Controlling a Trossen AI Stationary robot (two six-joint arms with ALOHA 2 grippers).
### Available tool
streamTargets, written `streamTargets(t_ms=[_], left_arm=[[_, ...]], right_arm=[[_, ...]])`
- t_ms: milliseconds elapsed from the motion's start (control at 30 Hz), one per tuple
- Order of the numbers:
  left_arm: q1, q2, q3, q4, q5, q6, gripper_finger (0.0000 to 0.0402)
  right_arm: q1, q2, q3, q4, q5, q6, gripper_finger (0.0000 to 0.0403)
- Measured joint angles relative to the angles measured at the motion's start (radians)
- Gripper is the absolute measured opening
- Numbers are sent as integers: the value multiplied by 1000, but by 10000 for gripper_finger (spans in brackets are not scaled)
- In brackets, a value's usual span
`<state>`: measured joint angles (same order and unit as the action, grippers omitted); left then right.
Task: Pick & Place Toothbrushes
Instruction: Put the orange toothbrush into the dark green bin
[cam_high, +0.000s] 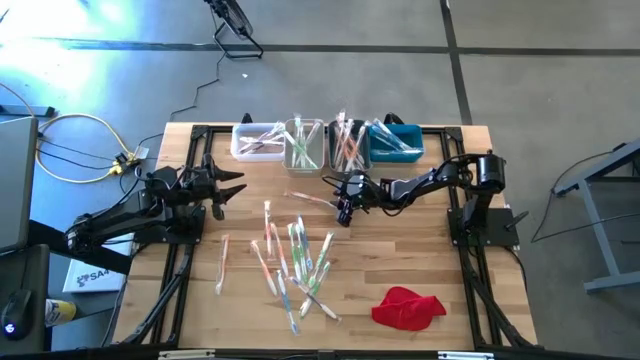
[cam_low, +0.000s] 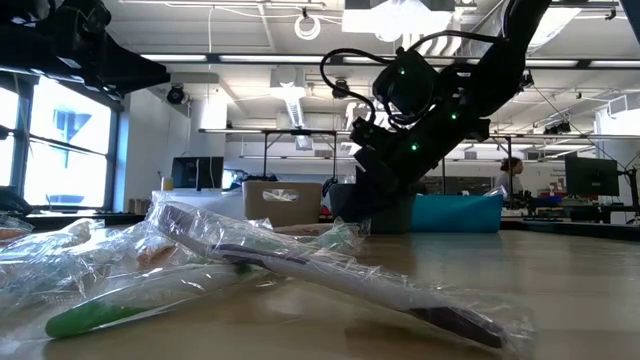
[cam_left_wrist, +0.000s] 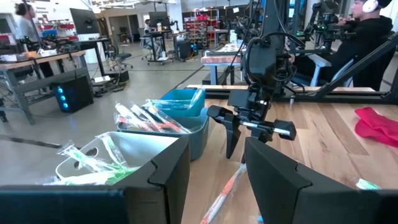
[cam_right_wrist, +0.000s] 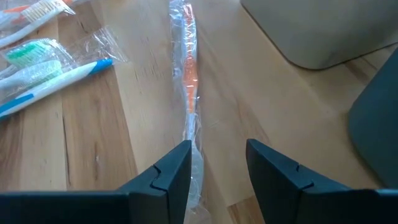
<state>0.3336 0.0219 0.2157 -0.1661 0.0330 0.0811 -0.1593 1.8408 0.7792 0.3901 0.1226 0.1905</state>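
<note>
My right claw (cam_right_wrist: 217, 171) hangs open and empty over an orange toothbrush (cam_right_wrist: 189, 74); next I lower and close.

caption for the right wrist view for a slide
Right hand, fingers open, poised over an orange wrapped toothbrush lying on the wooden table.

Grey concrete floor (cam_high: 330, 70) w/ seams around wooden table (cam_high: 400, 250). Yellow cable (cam_high: 75, 125) coiled on floor near table's far left corner. Large window (cam_low: 60, 140) at left in low view, daylight coming thru. Ceiling w/ strip lights (cam_low: 250, 57) and exposed pipes. Open workshop beyond: desks, monitor (cam_low: 592, 177), rolling chairs (cam_left_wrist: 121, 62), shelving. Person w/ headphones (cam_left_wrist: 367, 28) seated in left wrist view.
</note>
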Motion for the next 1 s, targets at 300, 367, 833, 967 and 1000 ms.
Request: streamTargets(t_ms=[300, 367, 833, 967, 1000], left_arm=[[0, 0, 0, 0, 0, 0, 150], [0, 0, 0, -1, 0, 0, 150], [0, 0, 0, -2, -2, 0, 150], [0, 0, 0, -2, -2, 0, 150], [0, 0, 0, -2, -2, 0, 150]], right_arm=[[0, 0, 0, -5, 0, 0, 146], [0, 0, 0, -12, 0, 0, 146], [0, 94, 0, 95, -2, 1, 146], [0, 95, -1, 100, 1, 0, 146], [0, 95, -1, 100, 1, 0, 146]])
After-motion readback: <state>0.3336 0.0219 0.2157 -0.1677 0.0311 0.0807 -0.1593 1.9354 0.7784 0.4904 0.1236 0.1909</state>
